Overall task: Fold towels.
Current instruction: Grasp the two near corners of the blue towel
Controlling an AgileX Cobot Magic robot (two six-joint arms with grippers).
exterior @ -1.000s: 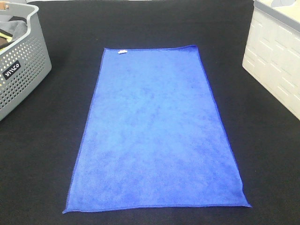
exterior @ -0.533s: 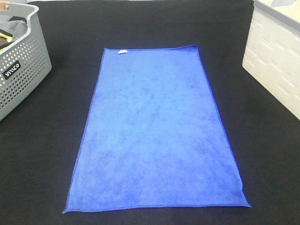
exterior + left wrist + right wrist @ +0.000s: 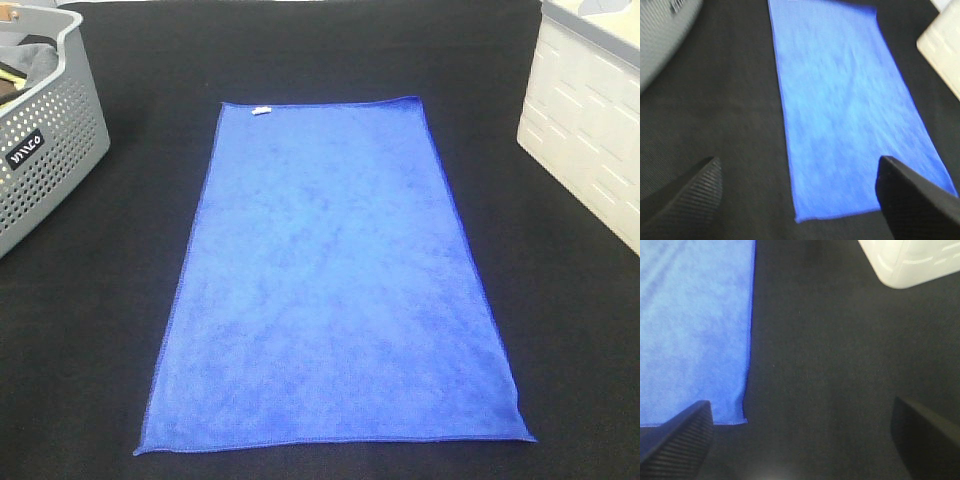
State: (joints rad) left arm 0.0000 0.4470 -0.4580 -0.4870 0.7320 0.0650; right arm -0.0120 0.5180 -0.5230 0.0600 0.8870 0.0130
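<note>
A blue towel [image 3: 330, 280] lies flat and unfolded on the black table, long side running away from me, with a small white tag at its far left corner. It also shows in the left wrist view [image 3: 845, 105] and the right wrist view [image 3: 695, 325]. Neither arm shows in the exterior view. My left gripper [image 3: 800, 200] is open, its fingers spread short of the towel's near left corner. My right gripper [image 3: 802, 440] is open short of the towel's near right corner, mostly over bare table.
A grey perforated basket [image 3: 45, 150] holding cloth stands at the far left. A white crate [image 3: 590, 130] stands at the far right. The black table cover [image 3: 560, 330] surrounds the towel on all sides.
</note>
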